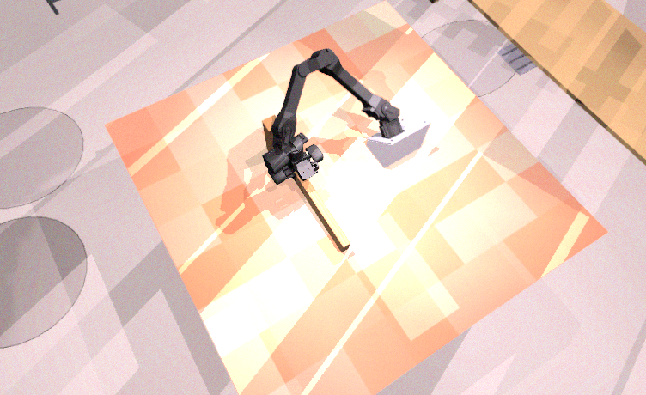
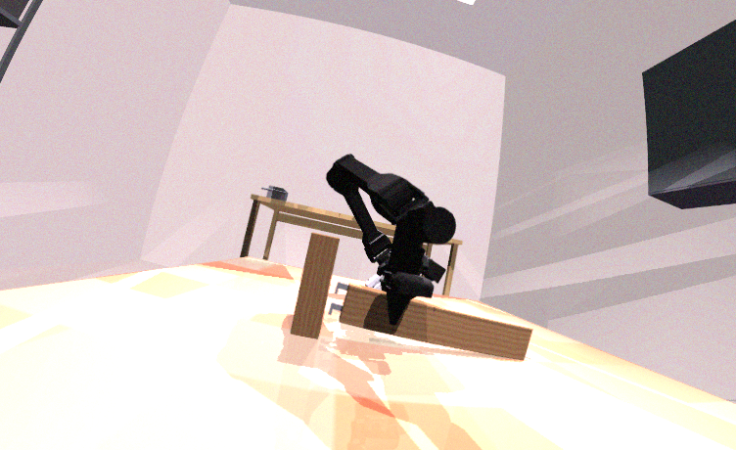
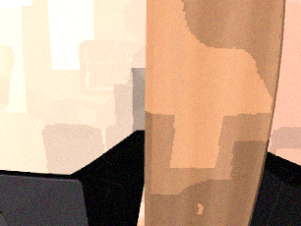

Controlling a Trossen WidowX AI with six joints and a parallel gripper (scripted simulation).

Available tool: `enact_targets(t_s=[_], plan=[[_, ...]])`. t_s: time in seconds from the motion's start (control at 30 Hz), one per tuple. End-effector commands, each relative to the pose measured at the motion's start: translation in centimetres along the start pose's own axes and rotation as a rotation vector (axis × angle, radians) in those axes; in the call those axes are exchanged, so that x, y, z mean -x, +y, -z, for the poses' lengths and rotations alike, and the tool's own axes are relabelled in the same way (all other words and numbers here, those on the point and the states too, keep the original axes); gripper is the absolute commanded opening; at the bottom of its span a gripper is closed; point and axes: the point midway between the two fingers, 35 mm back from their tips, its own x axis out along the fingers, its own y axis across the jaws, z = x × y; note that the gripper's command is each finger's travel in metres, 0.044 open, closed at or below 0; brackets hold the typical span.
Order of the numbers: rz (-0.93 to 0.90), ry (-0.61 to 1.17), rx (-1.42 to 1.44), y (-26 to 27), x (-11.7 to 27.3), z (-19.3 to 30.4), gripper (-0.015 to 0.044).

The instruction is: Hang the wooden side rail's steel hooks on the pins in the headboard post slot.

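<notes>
The end effector (image 1: 294,172) (image 2: 394,318) is grasping the rail (image 1: 321,213) (image 2: 472,331) (image 3: 211,88) near its hooks (image 2: 338,298), just beside the post (image 1: 269,128) (image 2: 315,288); being long, stiff and probably front-heavy, it should be held there, close to the hooked end.

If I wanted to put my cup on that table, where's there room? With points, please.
The broad stretch beyond the rail's far end (image 1: 344,245) looks open. It's crowded where the gripper (image 1: 302,173) (image 2: 394,318) grips the rail (image 1: 318,208) (image 2: 472,330) beside the post (image 1: 268,128) (image 2: 315,285).
</notes>
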Motion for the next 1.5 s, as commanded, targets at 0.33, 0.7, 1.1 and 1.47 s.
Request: enact_targets(t_s=[0.33,0.7,1.1,1.47], plan=[[0.013,-0.006,-0.004,-0.49,0.23,0.14,0.0],[0.013,-0.006,-0.004,-0.62,0.33,0.27,0.0],[0.013,-0.006,-0.004,-0.63,0.27,0.41,0.0],[0.013,-0.006,-0.004,-0.5,0.25,0.53,0.0]])
